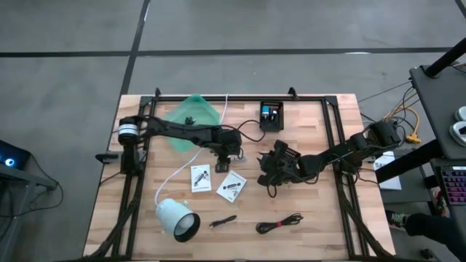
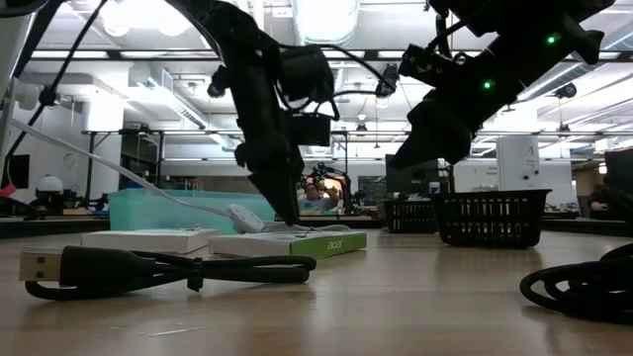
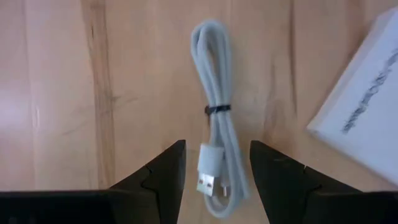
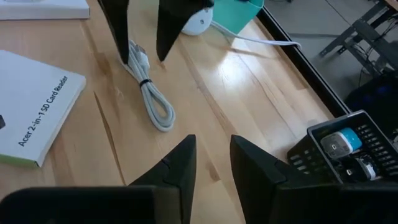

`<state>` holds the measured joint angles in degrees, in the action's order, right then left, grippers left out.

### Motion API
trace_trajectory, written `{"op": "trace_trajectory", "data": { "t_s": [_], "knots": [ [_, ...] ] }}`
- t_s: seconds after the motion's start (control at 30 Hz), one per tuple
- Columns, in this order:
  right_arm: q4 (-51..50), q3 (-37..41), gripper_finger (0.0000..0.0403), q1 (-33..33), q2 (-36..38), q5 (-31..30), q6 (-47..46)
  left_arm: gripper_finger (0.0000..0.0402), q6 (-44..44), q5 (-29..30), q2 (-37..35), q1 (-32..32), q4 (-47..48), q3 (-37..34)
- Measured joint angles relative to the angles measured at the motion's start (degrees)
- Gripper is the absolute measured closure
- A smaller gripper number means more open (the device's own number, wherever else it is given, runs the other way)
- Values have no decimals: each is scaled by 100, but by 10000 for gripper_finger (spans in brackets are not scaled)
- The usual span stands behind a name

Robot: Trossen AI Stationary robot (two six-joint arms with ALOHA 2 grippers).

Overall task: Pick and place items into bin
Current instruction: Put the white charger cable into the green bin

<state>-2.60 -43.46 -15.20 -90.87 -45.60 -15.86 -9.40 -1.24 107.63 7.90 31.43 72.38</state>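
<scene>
A small white USB cable [image 3: 214,118], bundled and tied with a black band, lies flat on the wood. My left gripper [image 3: 214,152] is open and points down over it, with one finger on each side of the cable's plug end [image 4: 138,59]. Two white printed cards [image 1: 200,178] [image 1: 231,187] lie just near of it. A black coiled cable [image 1: 279,224] and a short black USB cable lie by the near edge. My right gripper [image 4: 211,146] is open and hovers right of the cards, empty.
A black mesh bin [image 1: 271,115] with blue items stands at the far edge, and a teal bin [image 1: 193,116] stands left of it. A white lamp-like cylinder [image 1: 177,218] lies near left, with a long white cord [image 1: 175,173] running toward the far edge. Bare wood lies between the arms.
</scene>
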Motion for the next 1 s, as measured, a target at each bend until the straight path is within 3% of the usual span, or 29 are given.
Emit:
{"op": "trace_trajectory", "data": {
  "t_s": [0.77,1.0],
  "knots": [
    [-16,9,318,1,0,2,2,240,4,2,88,28,-55,-148],
    [-16,9,319,0,0,2,4,283,1,-4,88,31,-51,-173]
  ]
}}
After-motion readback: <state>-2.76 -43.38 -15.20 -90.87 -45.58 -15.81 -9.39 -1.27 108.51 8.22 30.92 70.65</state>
